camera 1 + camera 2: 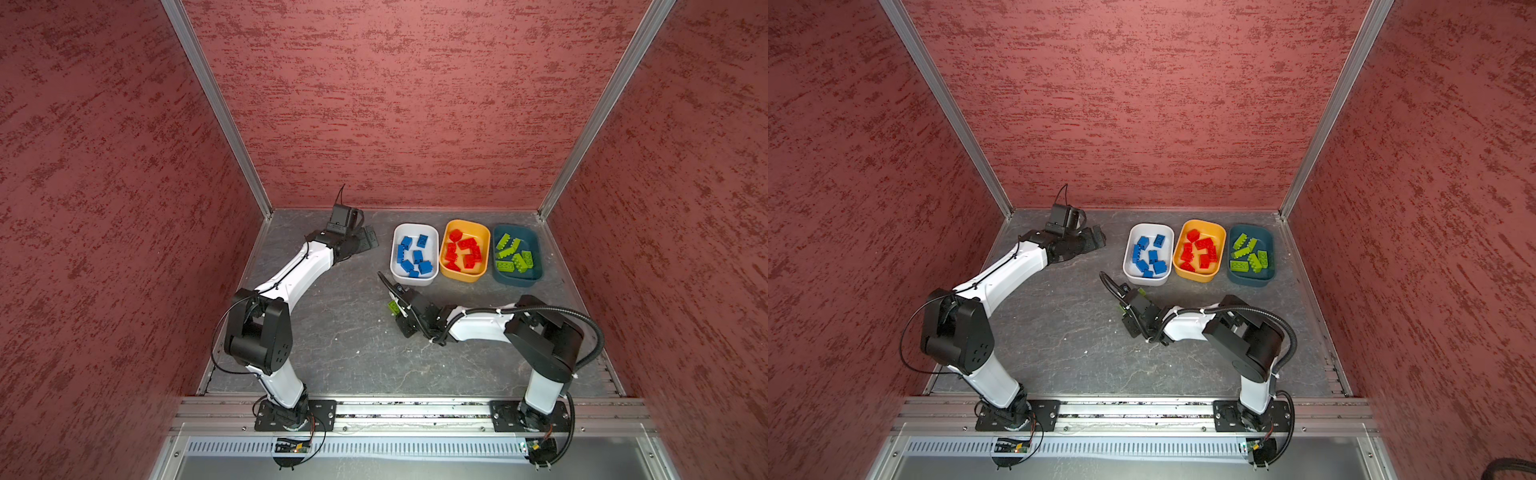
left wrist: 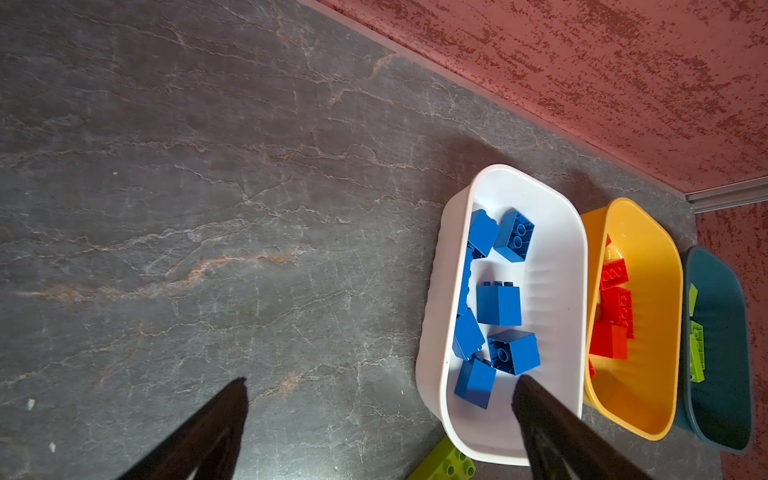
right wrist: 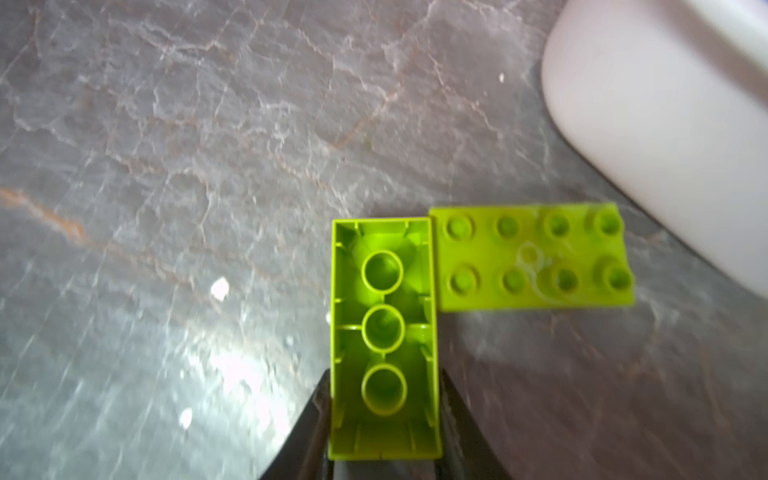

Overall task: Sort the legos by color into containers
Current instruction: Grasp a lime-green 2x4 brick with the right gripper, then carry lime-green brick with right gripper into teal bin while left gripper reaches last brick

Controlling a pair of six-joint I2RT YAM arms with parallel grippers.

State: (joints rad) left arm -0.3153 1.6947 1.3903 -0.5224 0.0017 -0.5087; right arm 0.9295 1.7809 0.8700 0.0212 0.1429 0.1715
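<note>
While the white tub [image 1: 417,281] sits at the back of the grey table [image 1: 340,332] holding only blue legos [image 1: 417,254], the yellow-orange tub [image 1: 463,277] stands just beside it on its right with a heap of red legos [image 1: 467,249]. The teal tub [image 1: 515,281] is one place further right of the white tub and holds lime green legos [image 1: 517,259]. Just in front of the white tub's near left corner, the right gripper [image 3: 385,376] has its jaws pressed against both long sides of an oblong green lego [image 3: 382,324], hollow underside towards the wrist camera. I cannot tell whether it is clear of the table. A second green lego [image 3: 536,257] lies studs up between that one and the white tub. Left of the white tub and apart from it, the left gripper [image 2: 380,379] has its jaws spread wide, holding nothing.
</note>
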